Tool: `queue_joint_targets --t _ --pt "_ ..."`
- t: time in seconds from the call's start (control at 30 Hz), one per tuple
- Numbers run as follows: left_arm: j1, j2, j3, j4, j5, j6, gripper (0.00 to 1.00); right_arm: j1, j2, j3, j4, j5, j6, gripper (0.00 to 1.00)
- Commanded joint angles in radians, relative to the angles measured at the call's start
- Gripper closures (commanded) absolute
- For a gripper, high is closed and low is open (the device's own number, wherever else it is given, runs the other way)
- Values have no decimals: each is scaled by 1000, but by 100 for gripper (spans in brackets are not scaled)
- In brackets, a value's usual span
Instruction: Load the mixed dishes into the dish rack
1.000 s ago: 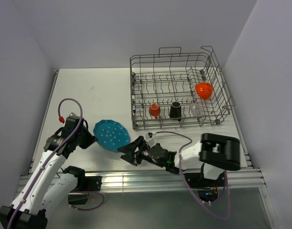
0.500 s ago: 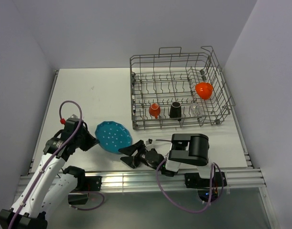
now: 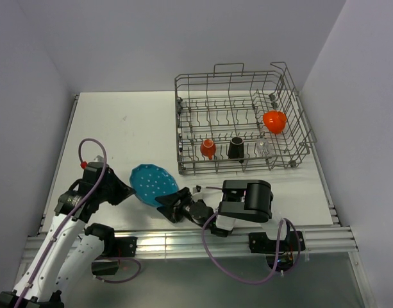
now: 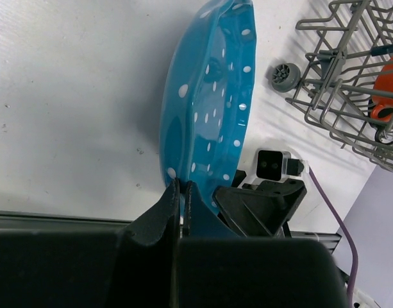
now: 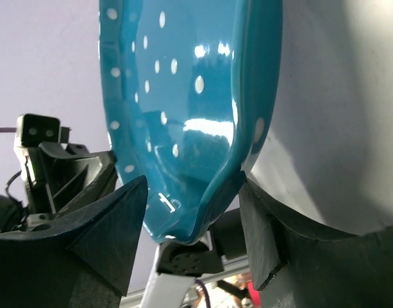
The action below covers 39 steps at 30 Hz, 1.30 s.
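The teal white-dotted plate (image 3: 154,184) is held tilted just above the table, left of the dish rack (image 3: 241,122). My left gripper (image 3: 124,190) is shut on the plate's left rim; in the left wrist view the plate (image 4: 209,102) is pinched between the fingers (image 4: 169,205). My right gripper (image 3: 172,204) is open at the plate's near right edge. In the right wrist view the plate's rim (image 5: 183,96) sits between the spread fingers (image 5: 113,231). Inside the rack are the orange-red bowl (image 3: 274,120), small orange cup (image 3: 208,149), dark mug (image 3: 236,147) and clear glass (image 3: 263,147).
The rack's near left corner and a wheel (image 4: 283,76) lie close to the right of the plate. The right arm (image 3: 247,200) is folded low along the table's front edge. White walls enclose the table on three sides.
The right arm has folded back and its gripper has moved down at the plate's edge. The left gripper has carried the plate slightly right.
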Motion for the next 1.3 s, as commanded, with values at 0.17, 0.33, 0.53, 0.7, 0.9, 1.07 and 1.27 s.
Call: queue_joint_targets --t 0.17,0.33,0.53,0.7,0.9,1.07,1.27 --pt "1 -57 -38 42 60 -25 100 1 1 4 383 112 -47 41" --pt "1 -69 -45 33 58 -24 100 -15 14 24 383 110 -35 45" --pt "1 -87 -45 8 57 -22 100 -20 5 27 383 107 -29 65" --pt "1 -104 -54 -12 50 -18 100 -20 -8 35 383 87 -47 82" --pt "1 -137 -55 -52 52 -24 96 -20 -23 53 383 57 -47 100" --pt "1 -155 -22 -128 26 -33 54 -19 -31 78 383 17 -35 100" --pt "1 -189 75 -217 -12 -36 34 -20 -31 125 376 -55 -61 100"
